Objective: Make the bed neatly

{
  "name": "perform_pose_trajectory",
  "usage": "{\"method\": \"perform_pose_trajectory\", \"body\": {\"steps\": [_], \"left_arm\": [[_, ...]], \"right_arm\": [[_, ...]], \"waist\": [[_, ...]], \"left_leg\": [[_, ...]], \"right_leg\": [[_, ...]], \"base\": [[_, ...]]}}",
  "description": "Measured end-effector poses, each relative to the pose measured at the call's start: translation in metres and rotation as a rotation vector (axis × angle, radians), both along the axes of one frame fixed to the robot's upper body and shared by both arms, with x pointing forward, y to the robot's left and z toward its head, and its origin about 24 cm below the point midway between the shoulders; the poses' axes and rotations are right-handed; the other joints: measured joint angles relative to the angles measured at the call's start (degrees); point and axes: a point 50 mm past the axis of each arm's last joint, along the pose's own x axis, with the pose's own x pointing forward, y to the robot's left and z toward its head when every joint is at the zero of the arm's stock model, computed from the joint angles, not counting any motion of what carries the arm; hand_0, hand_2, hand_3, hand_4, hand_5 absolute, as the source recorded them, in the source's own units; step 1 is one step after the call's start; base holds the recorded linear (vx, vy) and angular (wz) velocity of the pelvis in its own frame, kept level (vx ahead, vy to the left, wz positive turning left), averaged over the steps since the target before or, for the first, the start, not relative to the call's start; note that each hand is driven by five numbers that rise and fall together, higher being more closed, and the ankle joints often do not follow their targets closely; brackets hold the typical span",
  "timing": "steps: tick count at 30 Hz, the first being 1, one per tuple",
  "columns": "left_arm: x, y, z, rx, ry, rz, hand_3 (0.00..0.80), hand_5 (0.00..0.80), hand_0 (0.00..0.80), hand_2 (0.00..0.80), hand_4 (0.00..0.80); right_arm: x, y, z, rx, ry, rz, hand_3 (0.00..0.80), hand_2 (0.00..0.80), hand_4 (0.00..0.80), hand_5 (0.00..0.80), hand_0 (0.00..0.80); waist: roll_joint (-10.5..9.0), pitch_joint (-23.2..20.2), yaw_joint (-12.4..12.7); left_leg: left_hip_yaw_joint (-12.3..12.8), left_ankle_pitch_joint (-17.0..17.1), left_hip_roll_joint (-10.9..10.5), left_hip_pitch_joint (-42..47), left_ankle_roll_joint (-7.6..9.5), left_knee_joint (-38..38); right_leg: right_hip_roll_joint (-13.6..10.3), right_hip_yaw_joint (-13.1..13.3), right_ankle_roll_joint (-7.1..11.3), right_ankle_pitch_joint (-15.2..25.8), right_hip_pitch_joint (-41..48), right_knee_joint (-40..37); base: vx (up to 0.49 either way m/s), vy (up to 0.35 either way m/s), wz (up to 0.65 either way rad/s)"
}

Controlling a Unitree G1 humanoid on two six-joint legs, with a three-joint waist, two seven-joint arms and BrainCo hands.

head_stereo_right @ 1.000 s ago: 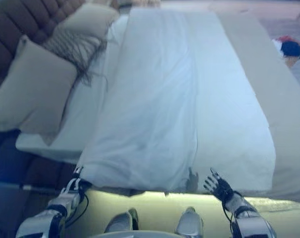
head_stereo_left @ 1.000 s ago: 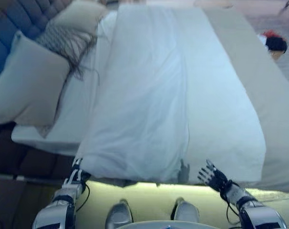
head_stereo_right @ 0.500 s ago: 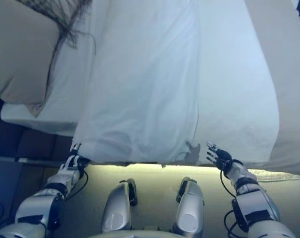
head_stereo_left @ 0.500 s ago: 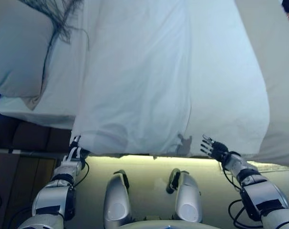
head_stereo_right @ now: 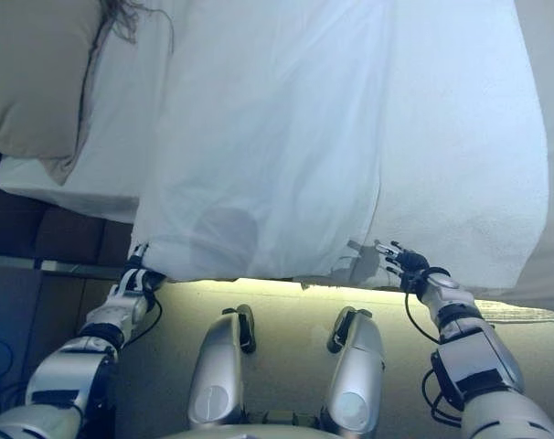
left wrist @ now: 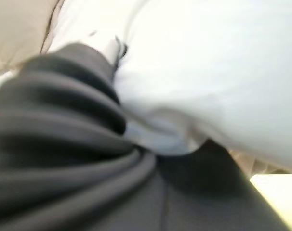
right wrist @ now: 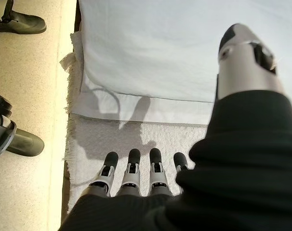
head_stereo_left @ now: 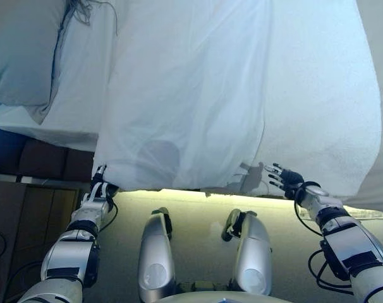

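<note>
A robot stands at the side of a bed and looks down over it. A white sheet covers most of the mattress, with long creases running up its middle, and its near edge hangs over the side of the bed just in front of the robot. A grey pillow lies at the far left, and under the sheet at the right a rougher white blanket shows at the bed's edge.

The left hand reaches up to the near left corner of the sheet. Its fingers are closed on the corner; its wrist view shows the dark cover pressed against bunched white cloth.

The right hand hovers at the sheet's near edge further right, fingers straight and spread, holding nothing. In its wrist view the fingertips point at the blanket, with the sheet's hem just beyond them.

The step appears to be nearly done, with the sheet laid over the near edge. Next, the left hand likely opens and lets go of the corner, while the right hand stays open.
</note>
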Motion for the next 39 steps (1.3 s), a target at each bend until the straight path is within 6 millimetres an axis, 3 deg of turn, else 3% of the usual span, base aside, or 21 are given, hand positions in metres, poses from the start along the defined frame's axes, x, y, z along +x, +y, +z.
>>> {"method": "perform_pose_trajectory", "body": {"steps": [8,9,10,20,29,34,39], "left_arm": [[-0.002,0.001,-0.003,0.064,0.044,-0.054,0.8,0.8,0.8,0.8,0.8],[-0.003,0.001,-0.004,0.068,0.052,-0.058,0.709,0.709,0.709,0.709,0.709],[-0.004,0.002,-0.005,0.067,0.058,-0.056,0.0,0.0,0.0,0.0,0.0],[-0.019,0.003,-0.02,0.093,0.161,-0.082,0.0,0.0,0.0,0.0,0.0],[-0.058,0.004,-0.055,0.22,0.433,-0.14,0.0,0.0,0.0,0.0,0.0],[-0.102,0.007,-0.084,0.264,0.605,-0.142,0.0,0.0,0.0,0.0,0.0],[-0.154,-0.011,-0.115,0.234,0.725,-0.186,0.0,0.0,0.0,0.0,0.0]], "right_arm": [[-0.001,-0.005,0.001,0.0,0.005,-0.015,0.0,0.0,0.0,0.0,0.0],[-0.001,-0.005,0.001,0.001,0.006,-0.015,0.0,0.0,0.0,0.0,0.0],[-0.001,-0.005,0.001,0.002,0.006,-0.014,0.0,0.0,0.0,0.0,0.0],[-0.009,-0.003,-0.01,0.022,0.043,-0.021,0.0,0.0,0.0,0.0,0.0],[-0.038,0.015,-0.05,0.076,0.153,-0.017,0.0,0.0,0.0,0.0,0.0],[-0.074,0.008,-0.077,0.1,0.242,-0.08,0.0,0.0,0.0,0.0,0.0],[-0.116,0.0,-0.101,0.106,0.34,-0.133,0.0,0.0,0.0,0.0,0.0]], "waist": [[-0.01,0.0,-1.0],[-0.01,0.0,-1.1],[-0.03,0.0,-1.2],[-0.69,-1.8,-1.3],[-0.7,-7.5,-1.3],[0.51,-12.0,-1.2],[2.44,-16.5,-0.9]], "left_leg": [[0.2,0.0,0.0,0.3,0.07,-0.1],[0.2,0.0,0.0,0.6,0.07,-0.2],[0.4,-0.1,0.0,0.9,0.1,-0.4],[0.8,1.5,0.2,5.3,-0.57,-5.7],[2.1,5.5,-0.3,15.1,-1.64,-18.4],[2.4,7.5,-0.7,22.5,-1.93,-26.3],[3.1,8.6,-1.2,28.2,-1.43,-31.9]], "right_leg": [[0.0,0.2,0.02,0.0,0.2,0.0],[0.0,0.2,0.02,0.0,0.4,0.0],[0.0,0.3,0.02,0.0,0.5,-0.1],[1.7,0.2,-0.05,0.4,4.1,-3.9],[4.3,-1.1,0.6,3.0,12.2,-14.0],[5.8,-2.4,1.51,4.2,19.0,-20.6],[6.8,-3.6,2.72,5.1,24.8,-25.7]], "base": [[0.0,0.0,0.0],[0.0,0.0,0.0],[0.026,-0.031,-0.03],[0.015,-0.03,-0.01],[0.081,-0.034,-0.05],[0.169,-0.037,0.01],[0.176,-0.023,0.04]]}}
